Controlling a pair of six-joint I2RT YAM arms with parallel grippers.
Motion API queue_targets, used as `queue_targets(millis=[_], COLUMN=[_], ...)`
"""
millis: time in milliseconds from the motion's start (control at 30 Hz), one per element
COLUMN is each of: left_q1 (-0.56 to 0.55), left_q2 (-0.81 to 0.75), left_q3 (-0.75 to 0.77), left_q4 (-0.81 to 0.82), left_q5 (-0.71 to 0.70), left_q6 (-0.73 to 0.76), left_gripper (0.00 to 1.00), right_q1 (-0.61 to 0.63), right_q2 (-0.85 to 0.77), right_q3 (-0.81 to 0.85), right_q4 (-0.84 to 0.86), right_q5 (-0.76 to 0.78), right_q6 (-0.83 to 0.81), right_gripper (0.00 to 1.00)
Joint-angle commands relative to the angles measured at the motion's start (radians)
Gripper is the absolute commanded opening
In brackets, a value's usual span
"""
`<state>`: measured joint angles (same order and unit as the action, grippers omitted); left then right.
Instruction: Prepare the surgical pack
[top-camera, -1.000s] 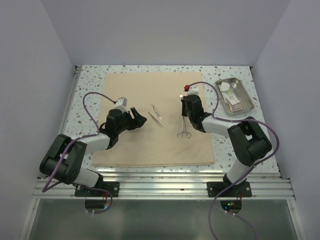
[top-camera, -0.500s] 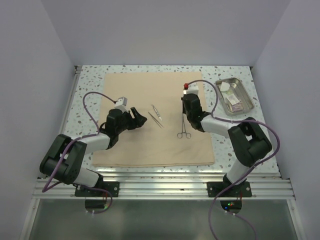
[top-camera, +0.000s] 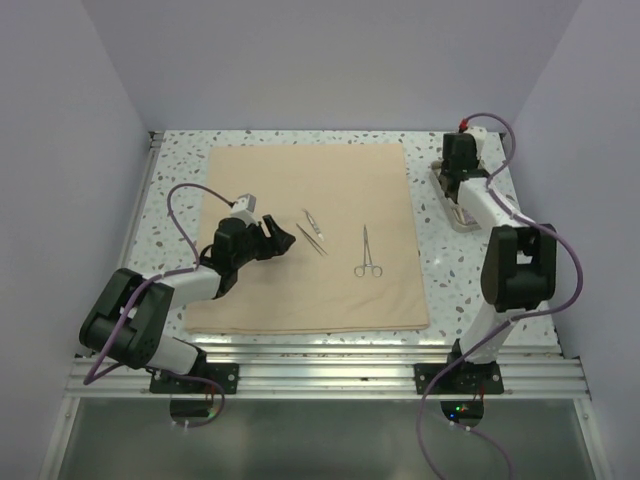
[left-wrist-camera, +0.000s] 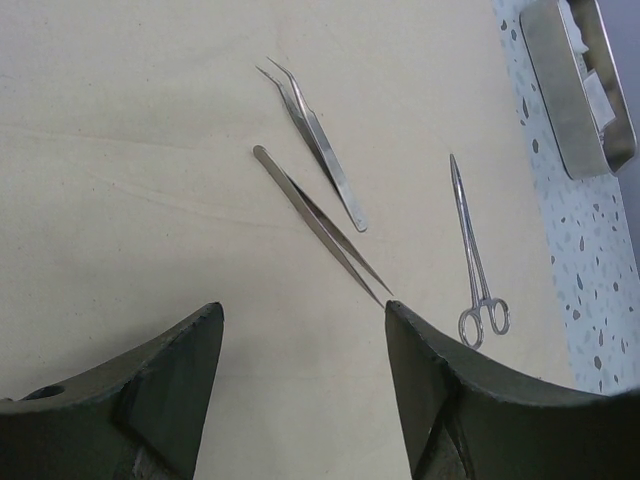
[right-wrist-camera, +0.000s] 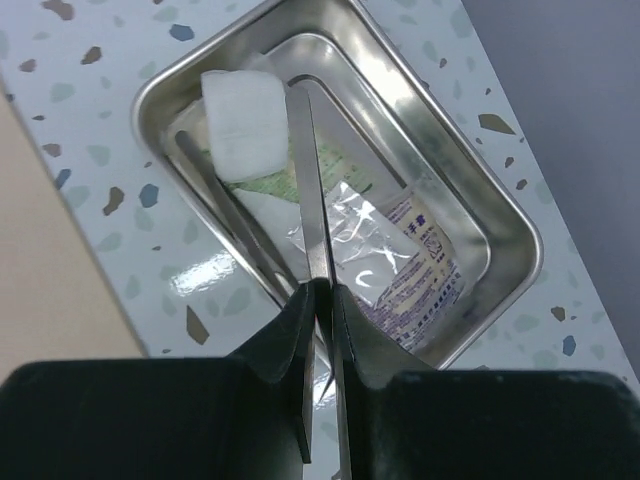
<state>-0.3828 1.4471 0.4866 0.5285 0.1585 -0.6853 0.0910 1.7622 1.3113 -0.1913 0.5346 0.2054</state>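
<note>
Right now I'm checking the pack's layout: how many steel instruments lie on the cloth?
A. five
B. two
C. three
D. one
C: the cloth bears curved tweezers, straight tweezers and ring-handled forceps, and no other instrument.

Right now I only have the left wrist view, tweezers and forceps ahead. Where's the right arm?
Observer: The right gripper hangs over the steel tray, off the cloth.
Operator: What's in that tray?
Observer: A white gauze pad and a clear printed packet.
Operator: Its jaws?
Observer: Closed, in line with a slim steel instrument; held or not, I can't tell.
</note>
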Motion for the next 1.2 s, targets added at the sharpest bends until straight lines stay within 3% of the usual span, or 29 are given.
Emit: queue_targets(millis=[0, 267, 533, 633, 667, 767, 967, 1100, 1167], left_q1=[-0.004, -0.005, -0.005, -0.005, -0.005, -0.005, -0.004, -0.007, -0.007], left_q2=[-0.025, -0.028, -0.04, -0.034, -0.033, -0.033, -0.027, -0.022, -0.025], left_q3=[0.024, 0.026, 0.026, 0.026, 0.027, 0.026, 0.021, 0.021, 0.021], left_q4=[0.014, 0.015, 0.004, 0.002, 0.002, 0.007, 0.019, 0.027, 0.027], left_q5=[0.019, 0.027, 0.016, 0.013, 0.016, 0.019, 0.024, 0.033, 0.03], left_q6=[0.026, 0.023, 0.03, 0.03, 0.032, 0.035, 0.032, 0.032, 0.035], left_gripper=[0.7, 0.7, 0.7, 0.7, 0.7, 0.7, 0.7, 0.7, 0.7], right_q1=[-0.028, -0.079, -0.088, -0.089, -0.088, -0.089, -0.033, 0.071, 0.146], right_q2=[0.081, 0.174, 0.181, 0.197, 0.198, 0.151, 0.005, -0.093, -0.119], right_q3=[0.104, 0.195, 0.143, 0.172, 0.178, 0.138, 0.082, 0.046, 0.025], right_q4=[-0.18, -0.154, 0.009, -0.002, -0.008, 0.029, -0.005, -0.08, -0.108], right_q5=[0.013, -0.071, -0.062, -0.068, -0.068, -0.021, -0.028, -0.196, -0.252], right_q6=[-0.021, -0.182, -0.331, -0.33, -0.33, -0.304, -0.236, -0.092, -0.026], right_gripper=[0.0, 0.01, 0.03, 0.2, 0.32, 0.41, 0.43, 0.57, 0.57])
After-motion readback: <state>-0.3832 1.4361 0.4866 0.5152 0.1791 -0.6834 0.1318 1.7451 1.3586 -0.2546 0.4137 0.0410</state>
